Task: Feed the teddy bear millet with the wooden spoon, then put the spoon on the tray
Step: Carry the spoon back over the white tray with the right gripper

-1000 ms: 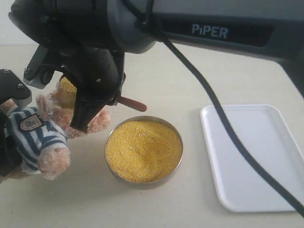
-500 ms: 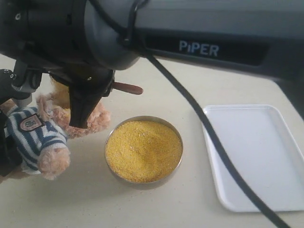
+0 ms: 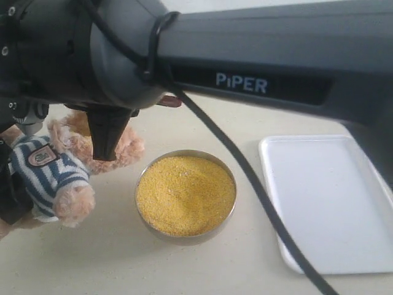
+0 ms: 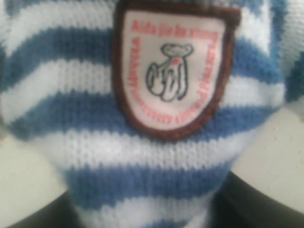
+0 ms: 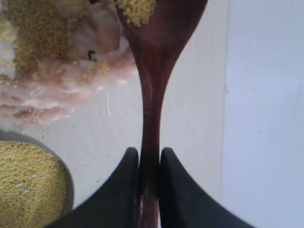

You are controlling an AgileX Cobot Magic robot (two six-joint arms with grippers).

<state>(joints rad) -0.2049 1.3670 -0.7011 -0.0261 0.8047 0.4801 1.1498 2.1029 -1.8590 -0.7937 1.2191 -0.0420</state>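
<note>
The teddy bear [image 3: 52, 172] leans at the left, and its striped shirt and badge [image 4: 175, 71] fill the left wrist view. My left gripper [image 4: 152, 213] is shut on the bear's body, with dark fingers on either side. My right gripper [image 5: 148, 156] is shut on the wooden spoon's [image 5: 154, 71] thin handle. The spoon's bowl carries a little millet [image 5: 137, 9] beside the bear's grain-dusted muzzle [image 5: 57, 57]. The handle's end [image 3: 169, 101] pokes out from behind the right arm. The metal bowl of millet [image 3: 185, 193] stands in the middle and the white tray [image 3: 331, 203] lies on the right.
The right arm's dark body [image 3: 245, 67] and its cable [image 3: 245, 178] cross the top of the exterior view and hide the bear's head. The pale tabletop [image 3: 184, 270] shows in front of the bowl and between bowl and tray.
The right arm has risen and swung closer to the camera, carrying the spoon's handle end upward. The heap of millet at the bear's face is now hidden behind the arm. The bear shifted slightly.
</note>
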